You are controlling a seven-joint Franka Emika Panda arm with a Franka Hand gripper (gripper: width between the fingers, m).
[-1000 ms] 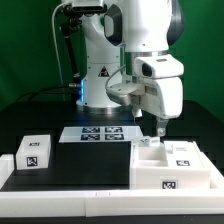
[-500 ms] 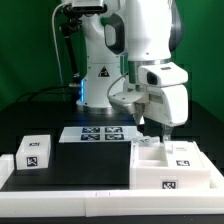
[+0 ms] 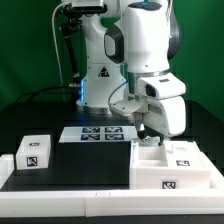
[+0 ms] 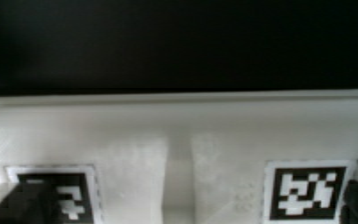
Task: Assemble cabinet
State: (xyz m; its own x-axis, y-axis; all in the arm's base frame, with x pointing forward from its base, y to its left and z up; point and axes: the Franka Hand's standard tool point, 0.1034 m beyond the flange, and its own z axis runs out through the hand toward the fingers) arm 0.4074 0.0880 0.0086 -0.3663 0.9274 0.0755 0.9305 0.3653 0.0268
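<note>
Loose block: at the exterior view's left I see one small tagged block (image 3: 35, 153) lying alone, well apart from the shell and not yet fitted.
Marker board: the marker board (image 3: 100, 133) lies flat mid-table, between the block and the shell.
Gripper: the gripper (image 3: 150, 135) hangs low over the shell's far corner, fingers spread wide, with nothing held that I can see.
Cabinet: the cabinet (image 3: 170, 166) sits at the exterior view's right. The lower part of my wrist view is filled by its white face and two tags (image 4: 309, 190).
Progress: early, I judge. The shell lies open, at least that block is left to join, and I cannot tell whether any panels are seated.
</note>
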